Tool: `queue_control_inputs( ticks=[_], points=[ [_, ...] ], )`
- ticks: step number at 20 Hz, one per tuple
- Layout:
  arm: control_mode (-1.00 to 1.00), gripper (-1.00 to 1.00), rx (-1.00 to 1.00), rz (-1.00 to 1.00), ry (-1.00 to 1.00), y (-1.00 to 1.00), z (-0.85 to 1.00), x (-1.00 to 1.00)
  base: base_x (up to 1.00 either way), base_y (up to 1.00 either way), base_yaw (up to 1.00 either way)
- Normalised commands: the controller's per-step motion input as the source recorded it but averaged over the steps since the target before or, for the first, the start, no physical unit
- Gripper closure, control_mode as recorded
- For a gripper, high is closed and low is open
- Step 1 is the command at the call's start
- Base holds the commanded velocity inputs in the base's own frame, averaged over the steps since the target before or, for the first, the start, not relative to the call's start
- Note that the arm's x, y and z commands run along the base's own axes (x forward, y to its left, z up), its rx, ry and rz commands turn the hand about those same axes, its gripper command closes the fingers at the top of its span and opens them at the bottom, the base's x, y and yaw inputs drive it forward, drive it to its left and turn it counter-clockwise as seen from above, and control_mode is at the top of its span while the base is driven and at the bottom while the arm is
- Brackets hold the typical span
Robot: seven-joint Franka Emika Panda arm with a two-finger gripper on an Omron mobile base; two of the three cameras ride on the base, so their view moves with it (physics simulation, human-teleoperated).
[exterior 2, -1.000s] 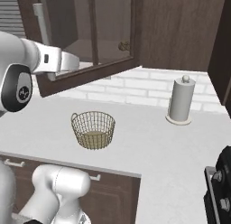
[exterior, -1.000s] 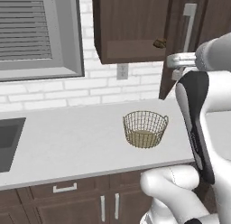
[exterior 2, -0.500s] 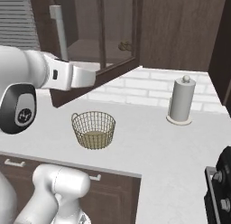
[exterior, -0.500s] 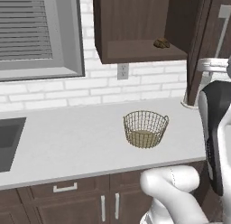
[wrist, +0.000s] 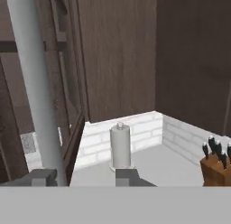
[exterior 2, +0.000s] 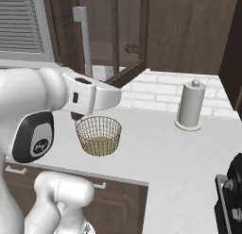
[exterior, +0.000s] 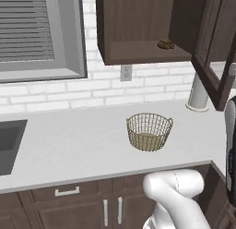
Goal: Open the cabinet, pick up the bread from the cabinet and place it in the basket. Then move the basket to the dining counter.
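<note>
Hand view: the tool [wrist: 85, 177] has its tips parted around the cabinet [exterior: 138, 27] door's silver bar handle [wrist: 34, 83], not visibly clamped. The basket [exterior: 149, 131] sits near the worktop [exterior: 69, 145] front edge, open surface around it. Farther back, the bread [exterior: 165, 44] lies on the open cabinet's shelf edge.

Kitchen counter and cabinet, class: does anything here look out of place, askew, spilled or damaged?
Nothing stands out. The cabinet door is swung open, the bread lies on its shelf, the basket sits upright on the counter, and the paper towel holder stands upright. No spills or damage show.
</note>
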Motion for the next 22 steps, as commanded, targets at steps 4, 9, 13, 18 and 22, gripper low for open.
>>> queue_control_inputs(
  ticks=[4, 9, 13, 18, 22],
  points=[
    [-1.0, 1.0, 0.02, -0.15, -0.05, -1.0, 0.37, -0.47, 0.0, 0.0, 0.0],
    [-1.0, 1.0, 0.11, -0.03, -0.23, 0.11, 0.33, -0.97, 0.0, 0.0, 0.0],
    [-1.0, 1.0, 0.02, -0.09, -0.41, 1.0, -0.03, -0.8, 0.0, 0.0, 0.0],
    [-1.0, 1.0, 0.0, -0.21, -0.34, 1.0, -0.07, -0.03, 0.0, 0.0, 0.0],
    [-1.0, 1.0, 0.0, -0.24, -0.25, 1.0, -0.02, 0.15, 0.0, 0.0, 0.0]
  ],
)
